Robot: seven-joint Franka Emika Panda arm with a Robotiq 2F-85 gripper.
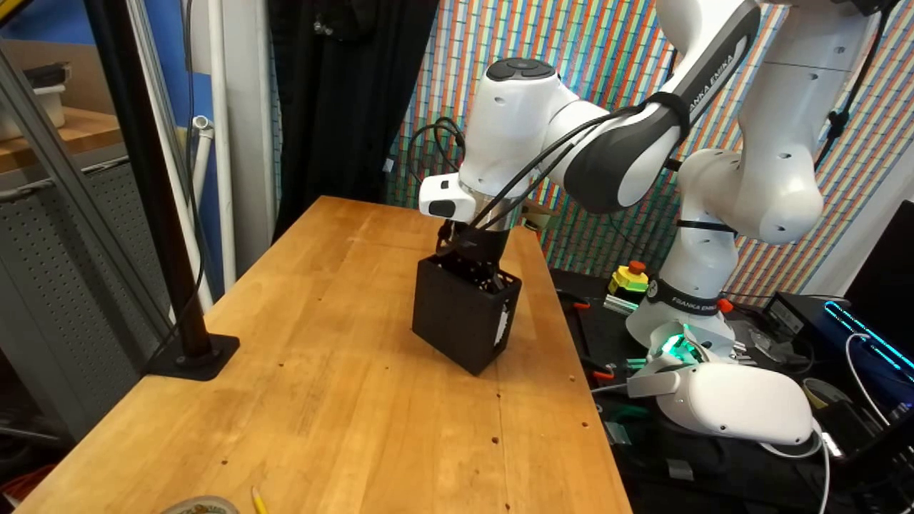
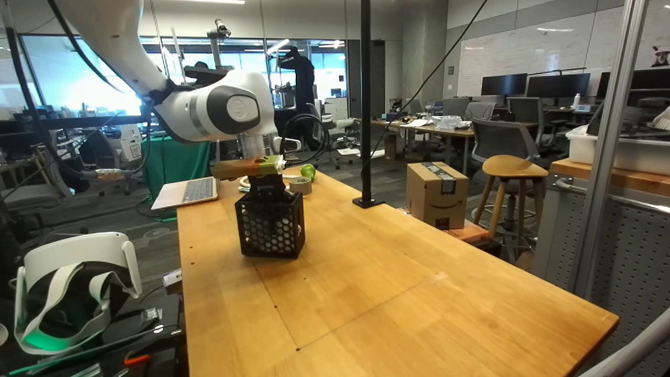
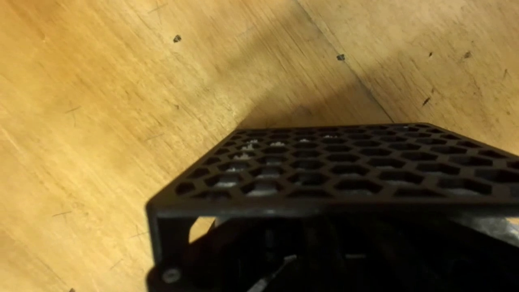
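A black open-topped box (image 1: 463, 314) with honeycomb holes in a side stands upright on the wooden table; it shows in both exterior views (image 2: 271, 230). In the wrist view the honeycomb wall of the box (image 3: 344, 166) fills the lower middle. A white patch (image 1: 503, 323) is on one side. My gripper (image 1: 485, 246) points down with its lower part inside the box opening; it also shows black above the rim in an exterior view (image 2: 268, 189). The fingertips are hidden in the dark interior, so I cannot tell whether they grip anything. A brown-and-green block (image 2: 246, 167) shows at the wrist.
The wooden table (image 1: 335, 343) carries a black pole on a flat base (image 1: 196, 357). A pencil (image 1: 258, 501) and a round item (image 1: 201, 507) lie at one end. A laptop (image 2: 188, 192), a tape roll (image 2: 300, 186) and a green object (image 2: 308, 171) are at the same end.
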